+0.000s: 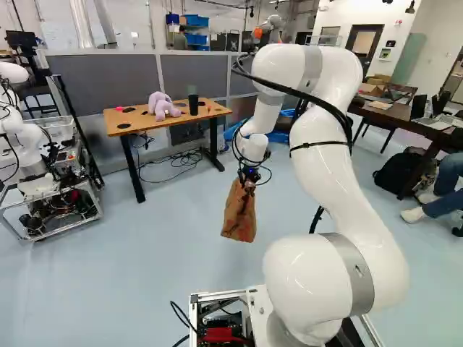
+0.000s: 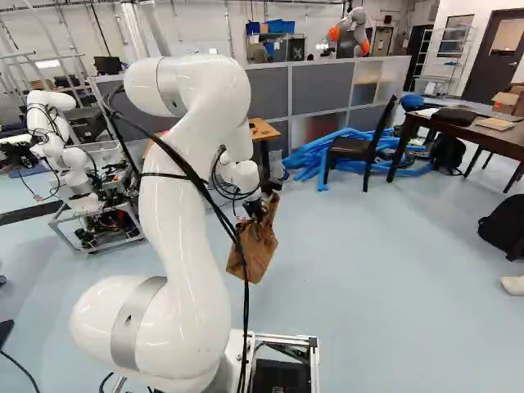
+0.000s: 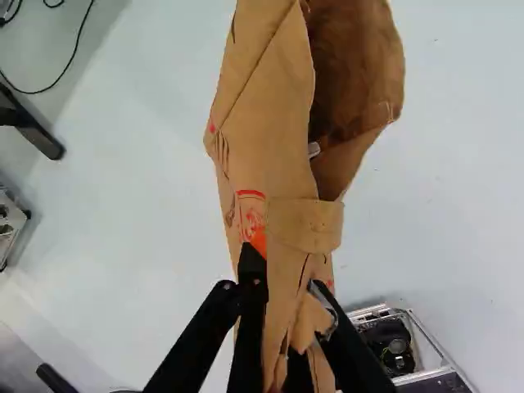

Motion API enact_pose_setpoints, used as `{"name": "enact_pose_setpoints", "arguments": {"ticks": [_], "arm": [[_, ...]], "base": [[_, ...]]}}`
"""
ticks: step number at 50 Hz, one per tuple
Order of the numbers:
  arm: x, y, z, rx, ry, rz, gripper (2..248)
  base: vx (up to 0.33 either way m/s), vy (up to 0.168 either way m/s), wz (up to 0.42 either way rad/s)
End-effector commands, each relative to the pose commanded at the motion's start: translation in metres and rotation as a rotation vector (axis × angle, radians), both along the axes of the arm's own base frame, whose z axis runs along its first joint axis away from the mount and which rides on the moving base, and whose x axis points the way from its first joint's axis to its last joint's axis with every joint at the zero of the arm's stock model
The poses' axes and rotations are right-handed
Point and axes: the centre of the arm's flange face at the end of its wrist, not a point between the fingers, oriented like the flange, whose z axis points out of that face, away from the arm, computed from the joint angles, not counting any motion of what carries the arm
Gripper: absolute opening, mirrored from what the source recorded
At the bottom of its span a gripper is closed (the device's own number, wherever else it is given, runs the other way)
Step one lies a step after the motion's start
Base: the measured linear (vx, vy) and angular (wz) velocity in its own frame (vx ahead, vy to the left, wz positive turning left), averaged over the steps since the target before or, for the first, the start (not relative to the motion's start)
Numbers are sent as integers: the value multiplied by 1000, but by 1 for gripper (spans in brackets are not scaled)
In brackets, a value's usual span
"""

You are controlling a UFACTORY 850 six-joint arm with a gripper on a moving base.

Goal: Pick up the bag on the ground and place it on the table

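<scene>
Left base view shows the paper bag [image 1: 239,217] hanging from the end effector [image 1: 248,176], on the camera's side of the worktop [image 1: 189,117] and apart from it, its paper being pinched between both fingers, and wrist view shows red print [image 3: 251,219] on it.

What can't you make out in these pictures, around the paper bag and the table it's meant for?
- Inside of the bag: wrist view, shadow and folds hide all but a small pale bit.
- The bag's far end: wrist view, cut off by the edge.
- Gripping faces of the pincer: wrist view, behind bunched paper.
- Most of the table: right base view, behind the arm.
</scene>
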Motion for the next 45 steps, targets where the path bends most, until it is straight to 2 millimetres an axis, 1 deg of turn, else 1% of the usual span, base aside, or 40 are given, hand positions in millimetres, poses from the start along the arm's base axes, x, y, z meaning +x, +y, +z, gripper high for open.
{"name": "enact_pose_setpoints", "arguments": {"ticks": [45], "arm": [[21, 5, 61, 36, -26, 18, 21]], "base": [[0, 0, 0]]}}
